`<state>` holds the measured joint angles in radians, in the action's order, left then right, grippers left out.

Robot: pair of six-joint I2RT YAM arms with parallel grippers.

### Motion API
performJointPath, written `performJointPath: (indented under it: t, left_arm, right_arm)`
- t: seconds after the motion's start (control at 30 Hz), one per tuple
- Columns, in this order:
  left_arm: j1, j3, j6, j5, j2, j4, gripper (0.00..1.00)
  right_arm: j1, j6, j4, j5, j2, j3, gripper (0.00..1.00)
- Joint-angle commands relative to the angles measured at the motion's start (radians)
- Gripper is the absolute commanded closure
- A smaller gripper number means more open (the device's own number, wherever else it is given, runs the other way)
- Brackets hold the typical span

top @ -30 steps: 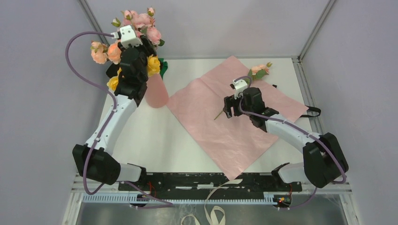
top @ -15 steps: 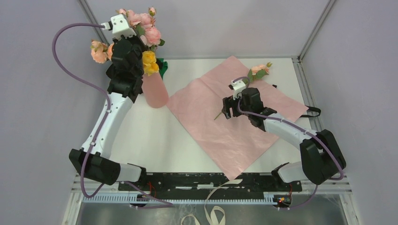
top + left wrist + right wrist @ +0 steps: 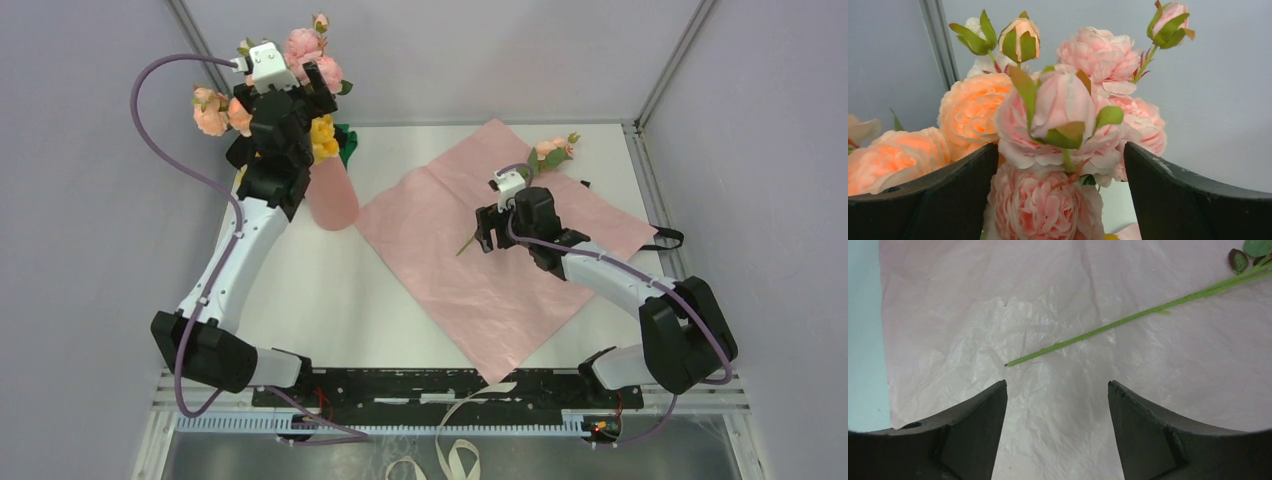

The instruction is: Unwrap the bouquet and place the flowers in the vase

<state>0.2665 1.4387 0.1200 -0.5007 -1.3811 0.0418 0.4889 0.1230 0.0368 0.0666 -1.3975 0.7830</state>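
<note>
My left gripper stands wide open, holding nothing, up among the flowers at the far left, and my right gripper hangs open and empty over the pink paper.
From my left wrist, the two dark fingers sit far apart at the bottom of the view, with the peach and pink roses and green-cupped buds rising between and beyond them; I cannot tell whether a petal brushes a finger. The flowers stand in the salmon vase, which is upright on the table's far left, just left of the paper's corner. The paper lies flat and crinkled under my right gripper. A thin green stem rests on it just beyond the fingertips, running to a pale pink sprig at the far right.
</note>
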Motion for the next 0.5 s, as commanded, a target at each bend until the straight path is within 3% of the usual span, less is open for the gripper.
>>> performJointPath:
  t: [0.0,0.27,0.33,0.47]
  left_arm:
    - [0.005,0.013,0.004,-0.07,0.105,0.043,0.0]
    - [0.005,0.248,-0.001,-0.148,0.102,-0.15,0.0]
    - [0.005,0.204,0.011,-0.145,0.142,-0.111,0.0]
    - [0.005,0.062,0.085,-0.058,0.272,-0.033,0.0]
  right_arm:
    - [0.001,0.002,0.011,-0.089,0.03,0.053,0.2]
    - [0.002,0.034,-0.014,-0.181,0.011,0.108,0.18]
    - [-0.001,0.055,-0.012,-0.222,0.013,0.111,0.09]
    - [-0.014,0.079,-0.017,-0.318,-0.004,0.127,0.02]
